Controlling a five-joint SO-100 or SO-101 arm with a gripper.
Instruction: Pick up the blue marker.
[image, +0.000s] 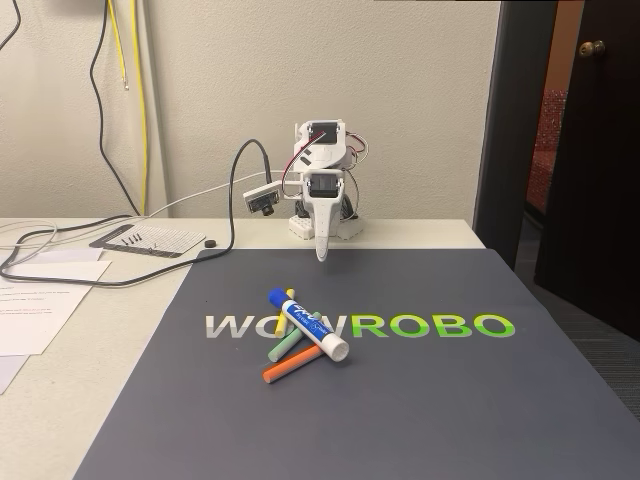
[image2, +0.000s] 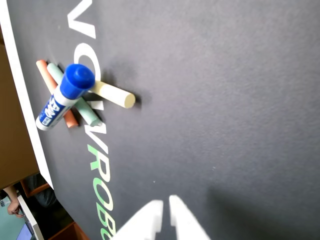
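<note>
The clenched, empty pincer (image: 322, 256) hangs well behind the blue marker (image: 308, 327), which lies diagonally across the coloured sticks, cap toward the arm.

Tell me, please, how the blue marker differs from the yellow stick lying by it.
The blue marker is thicker than the yellow stick. The marker has a white barrel with blue print and a blue cap; the stick is plain pale yellow all over. The marker lies on top of the green stick and the orange stick, while the yellow stick pokes out from beneath the marker's capped end. Both lie on the dark mat.
</note>
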